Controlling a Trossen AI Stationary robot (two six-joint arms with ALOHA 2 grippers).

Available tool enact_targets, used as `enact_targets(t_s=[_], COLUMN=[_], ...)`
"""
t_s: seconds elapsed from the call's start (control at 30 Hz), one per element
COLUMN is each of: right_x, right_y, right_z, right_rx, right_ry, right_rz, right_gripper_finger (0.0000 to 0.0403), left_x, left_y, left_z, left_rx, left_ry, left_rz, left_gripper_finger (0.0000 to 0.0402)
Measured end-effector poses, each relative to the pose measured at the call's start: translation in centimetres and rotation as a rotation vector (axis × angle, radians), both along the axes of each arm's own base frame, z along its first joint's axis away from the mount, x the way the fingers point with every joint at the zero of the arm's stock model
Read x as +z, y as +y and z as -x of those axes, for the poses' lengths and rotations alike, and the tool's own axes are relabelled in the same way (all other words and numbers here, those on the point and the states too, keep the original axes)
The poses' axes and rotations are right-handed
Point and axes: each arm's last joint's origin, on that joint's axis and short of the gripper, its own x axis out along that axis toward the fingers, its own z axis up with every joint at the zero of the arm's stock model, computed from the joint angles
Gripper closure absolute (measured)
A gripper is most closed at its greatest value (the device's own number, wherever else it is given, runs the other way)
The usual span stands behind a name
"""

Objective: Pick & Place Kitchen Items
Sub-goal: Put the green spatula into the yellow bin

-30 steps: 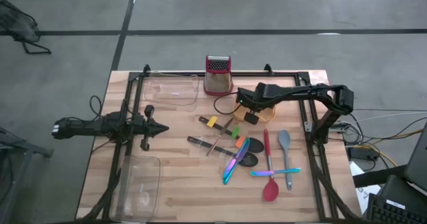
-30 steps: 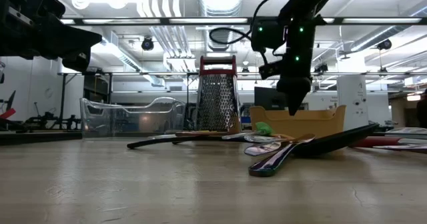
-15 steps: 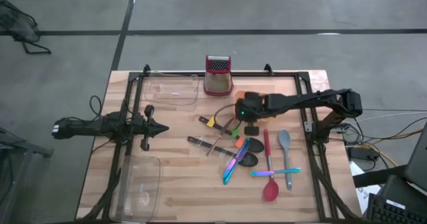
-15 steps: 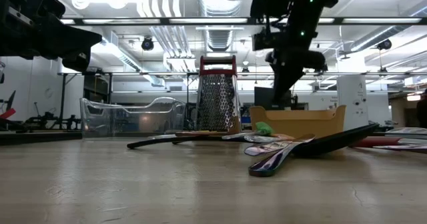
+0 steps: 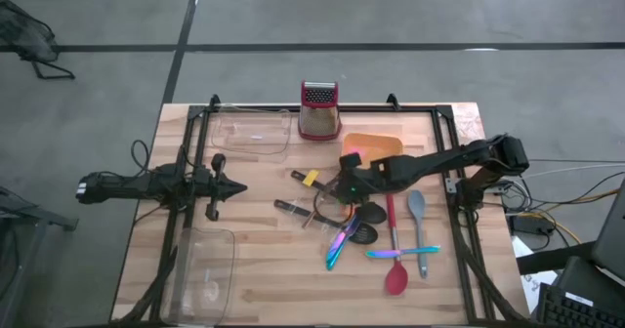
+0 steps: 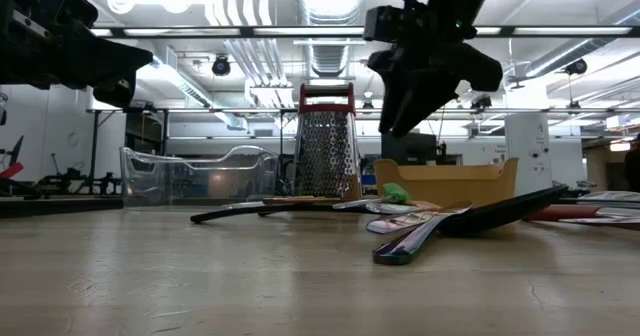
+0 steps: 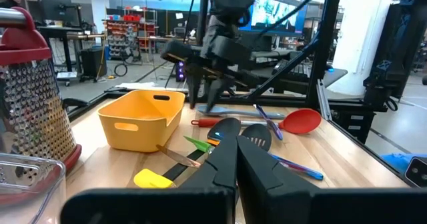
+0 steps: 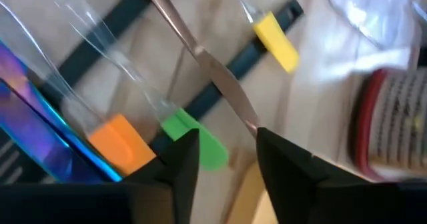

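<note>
The kitchen items lie in a loose pile on the wooden table: red spoon (image 5: 395,266), grey spatula (image 5: 417,214), black slotted spoon (image 5: 362,232), shiny multicoloured cutlery (image 5: 341,240), solid black spoon (image 5: 293,208) and a yellow-tipped clip (image 5: 311,179). My right gripper (image 5: 337,186) hangs open above the pile's left part, touching nothing. In its wrist view the open fingers (image 8: 183,159) stand over a green clip (image 8: 200,144) and an orange one (image 8: 120,143). My left gripper (image 5: 220,184) waits shut at the table's left, also shown shut in its wrist view (image 7: 235,159).
An orange tub (image 5: 373,145) stands behind the pile, and a steel box grater with a red top (image 5: 318,111) stands at the far edge. One clear tray (image 5: 252,133) sits far left, another (image 5: 205,269) near left. Bare wood lies along the near edge.
My right gripper has swung from over the orange tub toward the table's left and near edges, and now hangs above the utensil pile, tipped at a slant. Its fingers have opened. The tub now shows uncovered. The utensils have not moved.
</note>
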Motion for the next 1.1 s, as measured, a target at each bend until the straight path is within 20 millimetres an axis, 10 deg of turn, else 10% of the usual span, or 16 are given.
enact_targets(t_s=[0.33,1.1], right_x=[0.0,-6.9], right_y=[1.5,3.2], right_z=[-0.6,-3.4], right_rx=[0.089,0.2], right_ry=[-0.056,0.098], right_rz=[-0.068,-0.065], right_gripper_finger=[0.019,0.0236], left_x=[0.0,-0.2], left_y=[0.0,0.0], left_z=[0.0,-0.2], left_rx=[0.001,0.005], left_ry=[-0.003,0.026], left_rz=[0.0,-0.001], left_gripper_finger=[0.0396,0.0396])
